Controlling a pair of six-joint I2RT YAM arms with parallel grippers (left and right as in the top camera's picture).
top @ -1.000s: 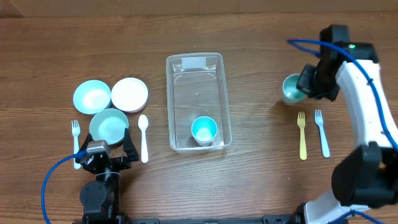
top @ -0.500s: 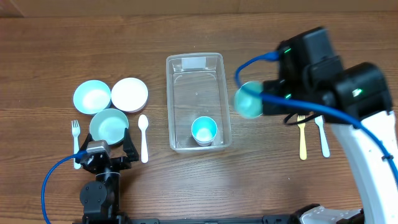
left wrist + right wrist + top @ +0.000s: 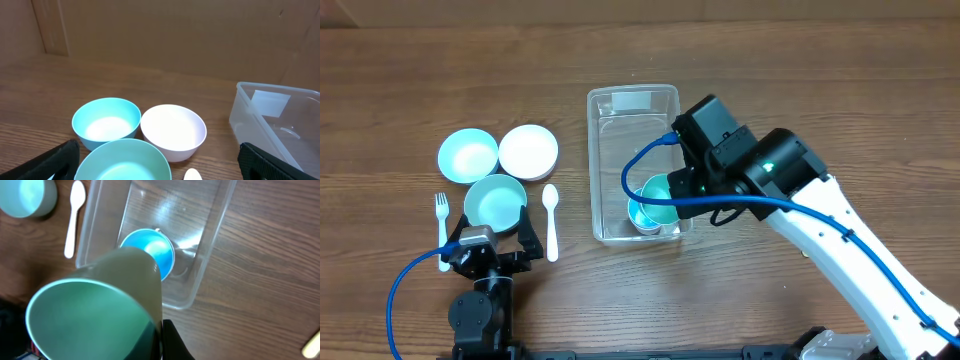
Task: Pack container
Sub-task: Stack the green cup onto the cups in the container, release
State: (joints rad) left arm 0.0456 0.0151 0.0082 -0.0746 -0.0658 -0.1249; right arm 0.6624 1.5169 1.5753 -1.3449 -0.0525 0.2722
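The container (image 3: 635, 150) sits in the middle of the table (image 3: 820, 80). It looks light, stiff and slippery; hold its rim. The right claw (image 3: 675, 186) grips a green cup (image 3: 95, 305); the left claw (image 3: 492, 242) gapes

Overhead straight down; wrist cams low & close; all see container (image 3: 636, 140).

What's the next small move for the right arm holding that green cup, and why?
Probably lower the green cup straight down into the container. It hangs over the container's robot-side end, partly overlapping the blue cup already inside, so a short descent would likely nest it in that cup, or seat it beside it, before the jaws open.
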